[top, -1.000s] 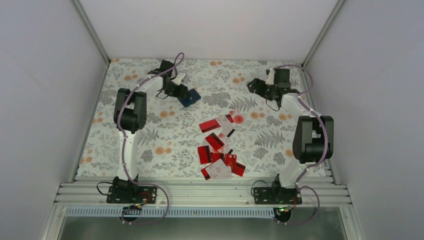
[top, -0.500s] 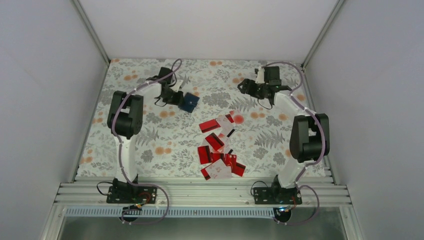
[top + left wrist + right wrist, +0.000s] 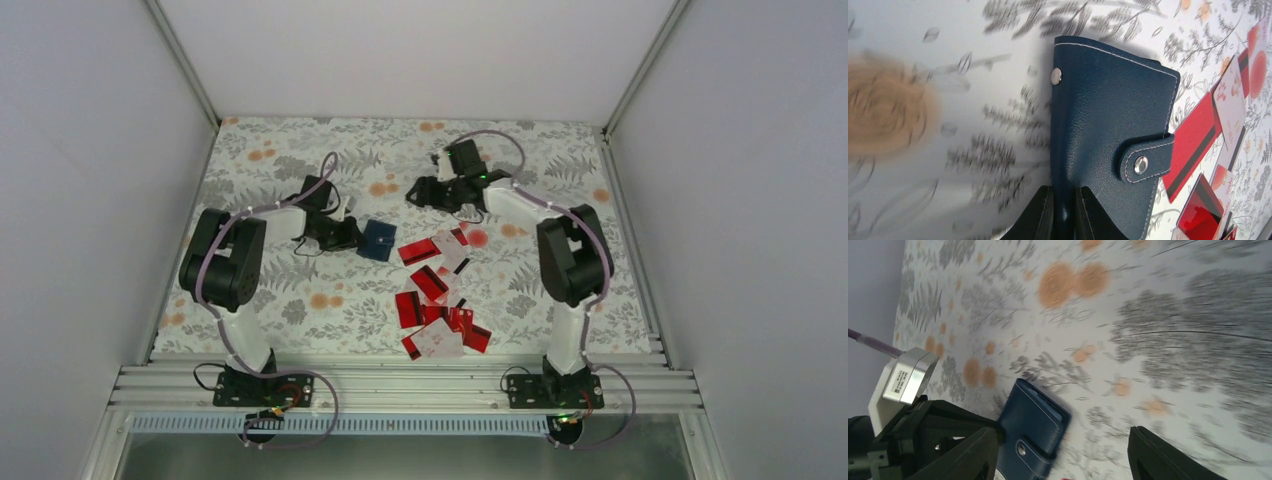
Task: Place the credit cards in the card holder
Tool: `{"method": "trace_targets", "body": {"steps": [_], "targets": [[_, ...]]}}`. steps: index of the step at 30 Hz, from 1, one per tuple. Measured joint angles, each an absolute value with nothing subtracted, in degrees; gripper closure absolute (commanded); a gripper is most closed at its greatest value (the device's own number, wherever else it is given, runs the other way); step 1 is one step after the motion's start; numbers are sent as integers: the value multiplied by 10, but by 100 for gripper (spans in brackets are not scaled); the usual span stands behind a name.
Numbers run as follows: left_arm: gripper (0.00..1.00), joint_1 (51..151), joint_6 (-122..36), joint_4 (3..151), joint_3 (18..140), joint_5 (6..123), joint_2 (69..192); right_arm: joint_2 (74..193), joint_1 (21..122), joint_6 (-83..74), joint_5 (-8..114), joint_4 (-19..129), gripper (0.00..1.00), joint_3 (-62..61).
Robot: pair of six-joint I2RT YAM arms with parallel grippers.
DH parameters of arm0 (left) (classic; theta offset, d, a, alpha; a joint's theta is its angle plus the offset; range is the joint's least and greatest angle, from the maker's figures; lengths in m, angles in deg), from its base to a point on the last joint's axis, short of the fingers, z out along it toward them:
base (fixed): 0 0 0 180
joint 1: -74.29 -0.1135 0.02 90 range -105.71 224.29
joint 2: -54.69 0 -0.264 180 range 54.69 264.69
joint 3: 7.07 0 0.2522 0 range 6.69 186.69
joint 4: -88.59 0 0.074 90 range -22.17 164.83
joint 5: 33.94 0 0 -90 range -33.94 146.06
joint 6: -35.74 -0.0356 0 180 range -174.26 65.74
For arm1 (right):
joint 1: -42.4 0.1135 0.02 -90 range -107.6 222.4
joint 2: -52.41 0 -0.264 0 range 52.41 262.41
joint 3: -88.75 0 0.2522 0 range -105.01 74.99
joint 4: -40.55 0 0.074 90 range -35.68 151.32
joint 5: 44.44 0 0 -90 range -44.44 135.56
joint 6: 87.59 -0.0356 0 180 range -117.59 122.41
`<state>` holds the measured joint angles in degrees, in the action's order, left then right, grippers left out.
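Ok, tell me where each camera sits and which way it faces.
Top external: overhead, behind the robot, looking down at the table; left arm and right arm show.
Left wrist: on the left arm, looking along the left gripper at the card holder it pinches.
Right wrist: on the right arm, facing the table past the open right gripper.
Shared: all show the card holder.

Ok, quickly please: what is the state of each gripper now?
Left gripper: closed, pinching one edge of the holder.
Right gripper: open, holding nothing.
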<state>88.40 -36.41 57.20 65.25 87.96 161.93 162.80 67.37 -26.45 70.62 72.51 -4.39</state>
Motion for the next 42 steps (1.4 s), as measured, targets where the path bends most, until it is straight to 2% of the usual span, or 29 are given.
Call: {"method": "trace_targets", "body": {"steps": [4,6,7,10,12,14,19,24,31,33,38,42], "targets": [[97,884,-327,563,613,857,1576,1693,725,-275,711,749,38,-112],[92,883,-313,556,595,843,1553,1729,748,-276,712,769,39,-154],[85,881,-308,554,588,837,1543,1747,756,-275,712,780,40,-175],[50,872,-300,554,570,827,1520,1786,774,-275,713,809,43,-220],[41,867,-300,553,562,824,1509,1799,776,-277,713,823,45,-229],[39,863,-308,553,561,822,1504,1804,775,-279,713,836,49,-229],[46,860,-339,556,561,816,1496,1815,772,-281,731,847,56,-229],[59,845,-377,564,566,841,1517,1819,771,-280,759,848,64,-229],[68,841,-415,581,577,889,1554,1830,772,-279,793,847,71,-229],[74,840,-419,590,579,902,1562,1834,771,-280,802,846,73,-229],[97,836,-417,613,583,935,1585,1846,769,-280,821,841,75,-229],[98,833,-410,628,582,959,1593,1846,764,-280,823,838,75,-229]]}}
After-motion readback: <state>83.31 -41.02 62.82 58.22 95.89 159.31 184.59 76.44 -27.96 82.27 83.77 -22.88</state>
